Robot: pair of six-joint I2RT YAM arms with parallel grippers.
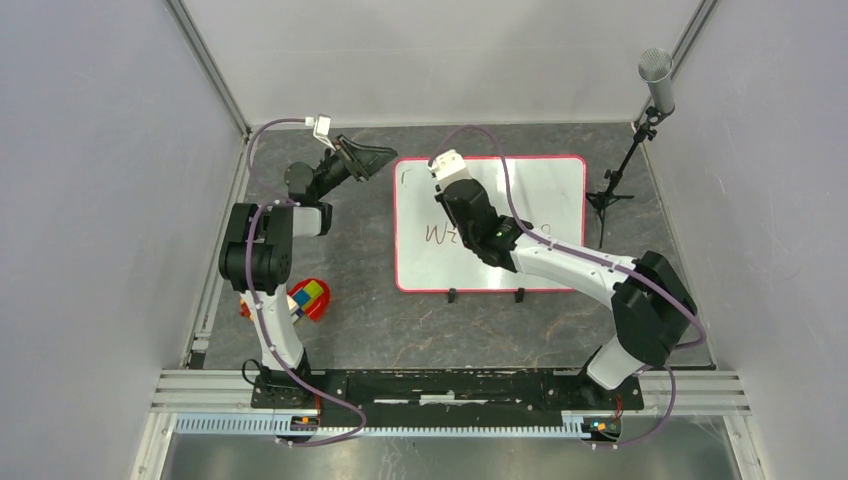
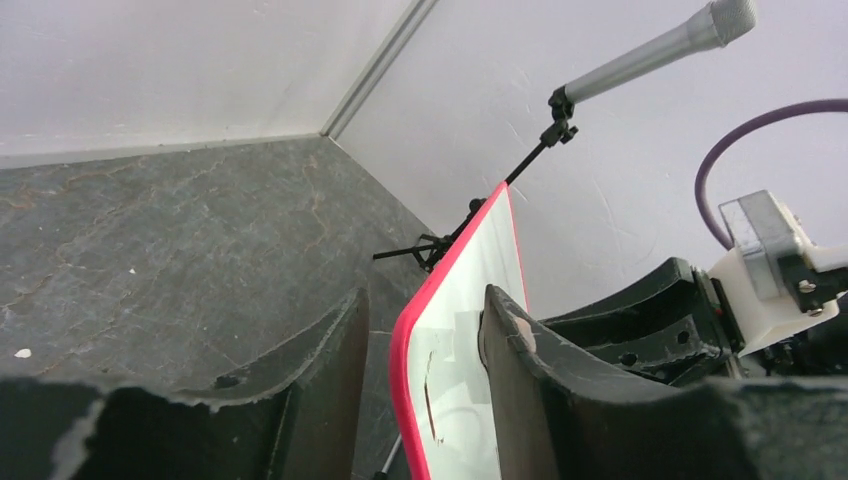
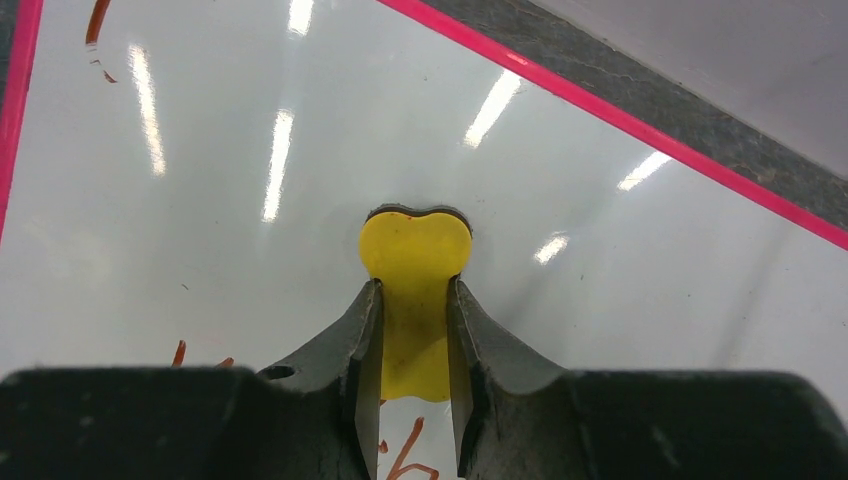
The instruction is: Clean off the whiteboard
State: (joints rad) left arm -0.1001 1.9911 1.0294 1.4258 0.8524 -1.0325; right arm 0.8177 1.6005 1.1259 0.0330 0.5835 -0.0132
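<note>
The whiteboard (image 1: 530, 200) stands tilted mid-table, white with a red-pink frame, and bears orange-red writing (image 1: 438, 235) at its left. My right gripper (image 1: 472, 222) stands over the board's left half, shut on a yellow eraser (image 3: 415, 245) that presses on the white surface (image 3: 250, 250); writing (image 3: 405, 460) shows just behind the fingers. My left gripper (image 1: 372, 157) hovers at the board's far left corner, open and empty. In the left wrist view (image 2: 425, 300) the board's red edge (image 2: 402, 350) shows between the spread fingers; I cannot tell whether a finger touches it.
A microphone on a black stand (image 1: 655, 75) stands right of the board, also in the left wrist view (image 2: 640, 60). A red toy with coloured blocks (image 1: 310, 298) lies beside the left arm. Grey walls enclose the dark table (image 1: 400, 330).
</note>
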